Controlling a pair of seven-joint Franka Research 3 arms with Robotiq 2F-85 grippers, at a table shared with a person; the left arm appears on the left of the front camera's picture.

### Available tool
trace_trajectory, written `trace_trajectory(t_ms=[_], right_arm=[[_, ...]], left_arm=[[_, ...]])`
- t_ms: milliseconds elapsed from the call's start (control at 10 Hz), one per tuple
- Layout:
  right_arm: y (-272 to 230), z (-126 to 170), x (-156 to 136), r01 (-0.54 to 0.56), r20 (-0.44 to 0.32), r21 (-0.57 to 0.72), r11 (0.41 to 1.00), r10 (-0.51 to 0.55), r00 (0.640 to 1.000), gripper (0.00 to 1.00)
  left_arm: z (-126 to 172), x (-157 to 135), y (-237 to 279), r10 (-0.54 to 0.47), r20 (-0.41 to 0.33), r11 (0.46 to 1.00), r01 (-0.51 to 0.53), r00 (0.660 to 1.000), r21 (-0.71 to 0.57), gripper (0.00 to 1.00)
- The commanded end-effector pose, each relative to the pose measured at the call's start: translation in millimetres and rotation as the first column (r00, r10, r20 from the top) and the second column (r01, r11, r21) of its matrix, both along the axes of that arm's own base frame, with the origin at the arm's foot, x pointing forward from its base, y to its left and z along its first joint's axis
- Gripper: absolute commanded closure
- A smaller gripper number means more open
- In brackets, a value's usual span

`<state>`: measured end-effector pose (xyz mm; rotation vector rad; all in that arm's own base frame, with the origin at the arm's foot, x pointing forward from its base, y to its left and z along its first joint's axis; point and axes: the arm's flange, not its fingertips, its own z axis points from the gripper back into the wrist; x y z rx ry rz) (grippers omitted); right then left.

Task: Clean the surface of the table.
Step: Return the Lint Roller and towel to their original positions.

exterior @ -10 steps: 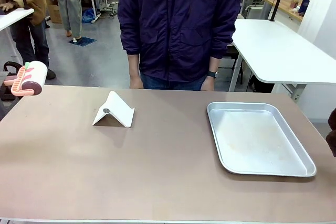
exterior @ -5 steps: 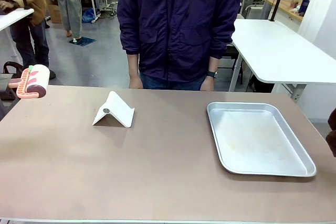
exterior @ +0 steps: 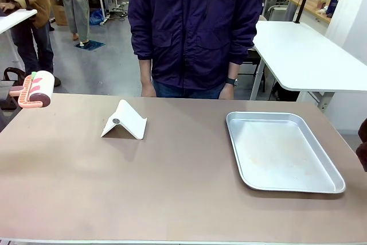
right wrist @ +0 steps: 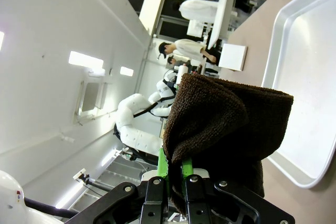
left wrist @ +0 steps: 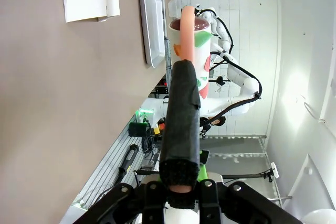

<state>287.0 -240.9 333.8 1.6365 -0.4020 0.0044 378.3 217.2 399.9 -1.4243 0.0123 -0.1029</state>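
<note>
On counter [exterior: 172,182] — spanning the front view — sit tray [exterior: 284,152] and white stand [exterior: 124,120]. Left pincer [left wrist: 181,190] clamps roller [left wrist: 184,103] handle; right pincer [right wrist: 176,182] grips brown cloth [right wrist: 220,124].

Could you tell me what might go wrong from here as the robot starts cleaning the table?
The white folded stand and the metal tray both sit on the table, so a sweep could push them toward the person or off an edge. The left claw holds the lint roller by the end of its long handle, so it may twist under pressure. The brown cloth in the right claw hangs loose and could snag on the tray rim.
</note>
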Motion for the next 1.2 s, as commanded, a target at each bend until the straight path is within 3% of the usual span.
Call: trace_trajectory(t_ms=[0, 300, 400, 600, 900, 1100], right_arm=[[1.5, 6.5, 1.5, -0.003, -0.007, -0.008, 1.000, 0.003, 1.000, 0.89], [0.0, 0.0, 0.0, 0.000, 0.000, 0.000, 1.000, 0.000, 1.000, 0.89], [47.7, 18.0, 13.6, -0.066, 0.008, -0.111, 0.992, 0.067, 0.998, 0.89], [57.2, 21.6, 16.5, -0.077, 0.014, -0.131, 0.988, 0.080, 0.997, 0.89], [145.2, 36.8, 51.4, -0.179, 0.016, -0.249, 0.952, 0.189, 0.982, 0.89], [215.1, 27.6, 81.2, -0.126, 0.084, -0.292, 0.948, 0.156, 0.984, 0.89]], left_arm=[[4.4, -2.5, -5.5, 0.007, 0.003, 1.000, -0.007, 1.000, -0.008, 0.80], [0.0, 0.0, -0.1, 0.000, 0.000, 1.000, 0.000, 1.000, 0.000, 0.80], [22.6, 10.0, -18.9, -0.010, 0.001, 1.000, 0.010, 1.000, 0.018, 0.80], [27.3, 13.5, -25.3, -0.034, 0.004, 0.999, 0.034, 0.999, 0.017, 0.80], [48.3, 49.1, -83.4, -0.135, -0.070, 0.981, 0.143, 0.988, 0.131, 0.80], [52.7, 68.9, -126.7, -0.214, -0.082, 0.947, 0.227, 0.973, 0.227, 0.80]])
